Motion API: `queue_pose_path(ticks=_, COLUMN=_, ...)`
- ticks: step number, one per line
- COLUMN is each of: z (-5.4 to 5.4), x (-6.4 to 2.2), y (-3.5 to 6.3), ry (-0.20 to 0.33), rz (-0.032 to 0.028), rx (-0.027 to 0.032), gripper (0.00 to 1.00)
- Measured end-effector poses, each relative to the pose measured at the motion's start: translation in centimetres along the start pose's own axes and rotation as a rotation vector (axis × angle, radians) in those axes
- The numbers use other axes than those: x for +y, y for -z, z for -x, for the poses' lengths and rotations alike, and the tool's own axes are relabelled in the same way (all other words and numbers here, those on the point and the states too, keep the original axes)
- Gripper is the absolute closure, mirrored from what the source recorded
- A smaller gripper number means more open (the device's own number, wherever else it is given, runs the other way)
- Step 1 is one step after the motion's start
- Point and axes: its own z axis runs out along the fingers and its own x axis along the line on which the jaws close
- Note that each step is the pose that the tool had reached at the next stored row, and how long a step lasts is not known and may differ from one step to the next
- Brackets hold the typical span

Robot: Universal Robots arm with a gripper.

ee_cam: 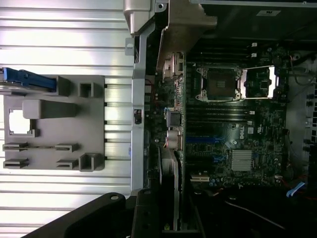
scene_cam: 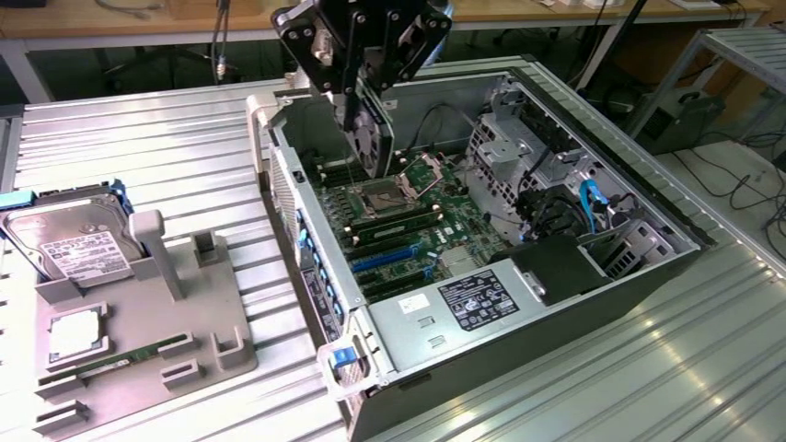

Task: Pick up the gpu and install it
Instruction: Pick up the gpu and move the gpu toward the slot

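Nearest corner: case [scene_cam: 516, 368] lies on its side on the ribbed metal desk [scene_cam: 639, 387], open face up. Blue latch [scene_cam: 348, 354] at the near end. Power supply [scene_cam: 473, 299] with a dark label just behind it.

On the exterior view's left, beside the case: grey tray [scene_cam: 160, 313]. A green memory stick [scene_cam: 117, 361] lies in a near slot. A hard drive [scene_cam: 74, 247] leans at the tray's far end on blue rails.

Mid case: board [scene_cam: 418, 235] flat on the case floor. Blue slots [scene_cam: 381, 258] sit nearer, and the socket [scene_cam: 383, 196] with its frame raised is farther in. Drive cage and blue cables are on the exterior view's right.

Above the case's far end: the arm comes straight down from the top, wrist vertical, hand [scene_cam: 353, 97] pointing down. It is clenched on the top edge of the gpu [scene_cam: 368, 138]. The card hangs upright, edge down, close to the case's rear wall and over the board near the socket. I can't tell whether its lower edge touches the board.

Wrist view, looking down: hand [ee_cam: 156, 213] dark in the foreground. The gpu [ee_cam: 172, 188] shows edge-on as a thin pale strip running away from it. It lies along the board's [ee_cam: 233, 134] edge beside the rear ports. Socket [ee_cam: 220, 82] and a finned heatsink [ee_cam: 241, 159] lie beyond. The tray [ee_cam: 54, 124] sits outside the case wall.

Far: a wooden bench [scene_cam: 123, 18] across the back.
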Motion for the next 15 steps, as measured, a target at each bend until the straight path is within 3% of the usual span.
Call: queue_pose_path(ticks=15, z=3.6, x=-0.07, y=-0.02, ry=0.0, rz=0.0, rx=0.0, gripper=0.73)
